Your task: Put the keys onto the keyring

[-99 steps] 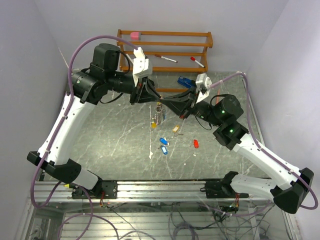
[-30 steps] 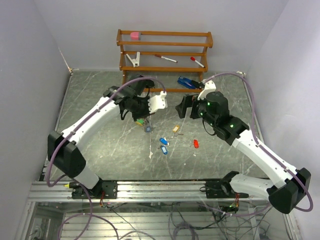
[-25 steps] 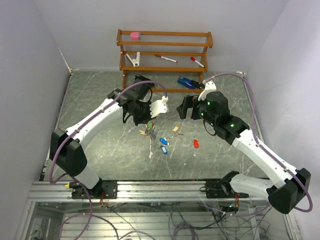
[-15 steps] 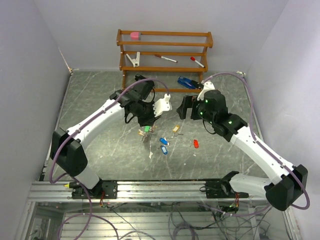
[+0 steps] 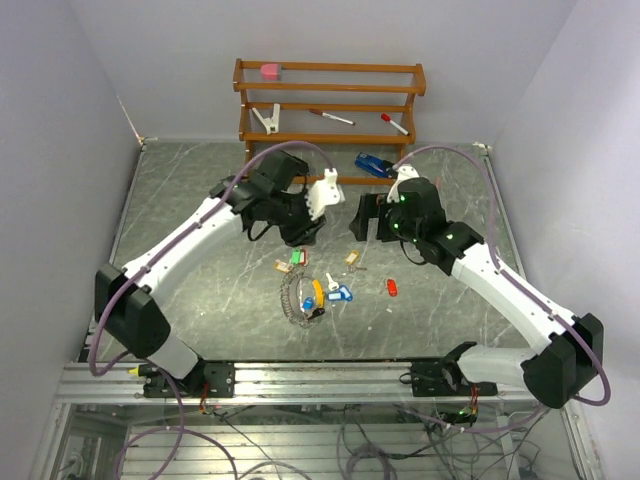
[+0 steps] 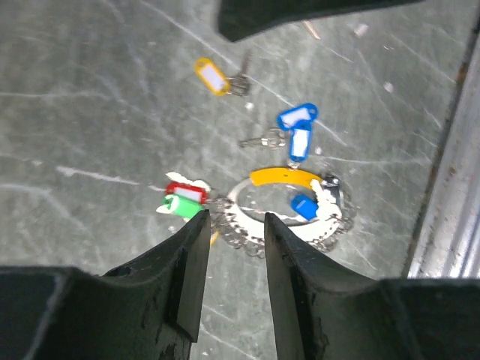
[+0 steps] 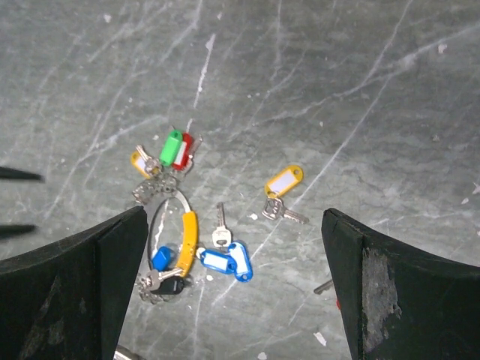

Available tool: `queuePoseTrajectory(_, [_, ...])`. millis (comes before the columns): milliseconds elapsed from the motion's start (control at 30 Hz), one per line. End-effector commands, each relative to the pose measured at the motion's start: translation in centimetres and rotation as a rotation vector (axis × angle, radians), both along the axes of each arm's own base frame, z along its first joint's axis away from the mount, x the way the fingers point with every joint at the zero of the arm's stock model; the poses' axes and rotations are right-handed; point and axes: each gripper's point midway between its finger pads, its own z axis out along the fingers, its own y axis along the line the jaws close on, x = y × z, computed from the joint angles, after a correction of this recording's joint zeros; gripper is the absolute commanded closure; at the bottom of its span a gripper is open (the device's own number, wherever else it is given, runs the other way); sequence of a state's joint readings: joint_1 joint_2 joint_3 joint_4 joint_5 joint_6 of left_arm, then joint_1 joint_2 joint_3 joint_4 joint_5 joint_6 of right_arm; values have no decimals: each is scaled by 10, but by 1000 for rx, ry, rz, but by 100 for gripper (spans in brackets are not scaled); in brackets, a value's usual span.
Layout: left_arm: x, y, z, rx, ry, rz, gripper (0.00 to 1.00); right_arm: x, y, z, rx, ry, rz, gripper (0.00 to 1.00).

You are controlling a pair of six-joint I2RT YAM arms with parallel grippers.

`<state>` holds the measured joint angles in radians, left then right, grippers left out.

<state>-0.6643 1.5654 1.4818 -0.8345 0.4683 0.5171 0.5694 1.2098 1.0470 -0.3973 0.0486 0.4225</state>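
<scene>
Keyring: the keyring (image 5: 288, 298) lies flat near the middle of the table (image 5: 200, 270), nearer than both grippers and touched by neither
On the loop: a curved yellow sleeve (image 6: 285, 176) covers its right side, bare metal keys (image 7: 154, 189) bunch along the wire, a small blue tag (image 6: 303, 206) lies inside the oval, and a black tag (image 7: 174, 287) sits at its near end
Green and red pair: the green tag (image 7: 172, 148) and a red tag (image 7: 184, 152) lie side by side, touching, just past the far end of the loop, with a small tan tag (image 7: 139, 160) to their left; whether these are threaded on the wire cannot be told
Loose keys: two blue tags (image 5: 340, 294) lie together just right of the loop, a bare key beside them; a yellow-tagged key (image 7: 285, 181) lies farther right and farther back, apart from the rest; a lone red tag (image 5: 392, 287) lies well to the right
Left gripper: the left gripper (image 6: 235, 225) hangs above the table just beyond the far end of the loop, jaws parted by a narrow gap, nothing between them
Right gripper: the right gripper (image 7: 234, 217) hangs far and right of the keys, jaws spread wide and empty
Far edge: a wooden rack (image 5: 330, 137) holds a pink block (image 5: 270, 71), a white clip (image 5: 268, 118) and two markers (image 5: 330, 117); a blue object (image 5: 370, 163) lies at its foot
</scene>
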Motion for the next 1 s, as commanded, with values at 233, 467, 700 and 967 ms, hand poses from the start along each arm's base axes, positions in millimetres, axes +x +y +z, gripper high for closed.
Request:
queuePoseTrajectory(233, [92, 144, 36, -106, -152, 626, 52, 3, -27, -32, -54, 57, -107, 0])
queuePoseTrajectory(467, [98, 205, 1, -104, -189, 960, 50, 20, -136, -61, -164, 68, -464, 0])
queuePoseTrajectory(700, [85, 230, -36, -107, -202, 1081, 42, 26, -207, -72, -213, -100, -612, 0])
queuePoseTrajectory(967, [70, 246, -67, -74, -200, 1169, 1, 10, -226, -112, -388, -151, -534, 0])
